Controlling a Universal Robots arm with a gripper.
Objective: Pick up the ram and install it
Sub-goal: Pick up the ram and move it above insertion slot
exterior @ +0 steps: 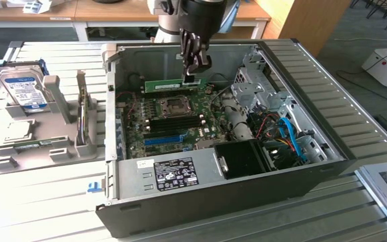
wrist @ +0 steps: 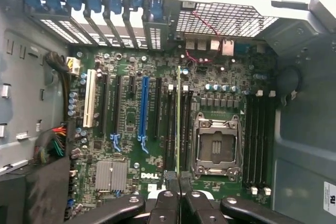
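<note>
- Jaws are closed on the ram [exterior: 167, 85], pinching its upper long edge. The stick hangs level and on edge under them, inside the open computer case [exterior: 213, 201].
- Toward the exterior view's left of the jaws, well apart, a hard drive [exterior: 22, 91] stands in a grey holder on the bench [exterior: 46, 212].
- Directly below the jaws, the ram runs along the black memory slots [wrist: 170, 129] beside the CPU socket [wrist: 216, 145]. Whether it touches a slot, I cannot tell.
- In my judgement the ram is light, stiff, thin and fragile. It is best held by its bare edges, not by the chips or contacts.
</note>
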